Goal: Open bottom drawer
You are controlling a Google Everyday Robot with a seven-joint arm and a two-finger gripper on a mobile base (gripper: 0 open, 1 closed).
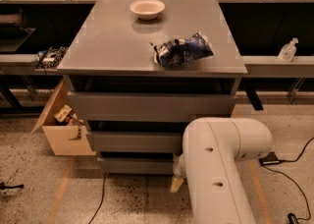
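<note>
The grey cabinet (108, 36) has three handleless drawer fronts. The bottom drawer (135, 165) is the slimmest front, just above the floor, and looks pushed in, with a dark gap above it. My gripper (177, 181) sits low at the right end of that front, close to the floor. Only a tan tip of it shows below the wrist. My white arm (221, 169) hides the rest of the gripper and the drawer's right end.
Above the bottom drawer are the mid-sized front (132, 141) and the tallest front (147, 105). A white bowl (147, 8) and a blue chip bag (183, 49) lie on top. An open cardboard box (61, 129) stands at the cabinet's left. A cable (100, 198) runs along the floor.
</note>
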